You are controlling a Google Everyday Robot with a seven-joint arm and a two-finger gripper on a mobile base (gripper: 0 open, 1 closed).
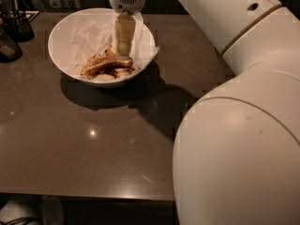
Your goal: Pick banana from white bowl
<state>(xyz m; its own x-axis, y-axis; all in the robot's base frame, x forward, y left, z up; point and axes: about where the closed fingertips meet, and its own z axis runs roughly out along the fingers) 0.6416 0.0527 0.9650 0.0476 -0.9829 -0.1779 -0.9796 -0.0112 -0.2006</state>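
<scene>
The white bowl (60,32) stands at the back left of the dark table, lined with crumpled white paper (89,37). The banana (106,65), brown and mottled, lies in the bowl's near right part. My gripper (124,48) hangs from above, above the bowl. Its tip is just behind and above the banana's right half. I cannot tell whether it touches the banana.
Small dark containers (14,29) stand at the table's left edge, left of the bowl. My big white arm (234,144) fills the right side of the view and hides that part of the table (93,139). The table's front edge runs along the bottom.
</scene>
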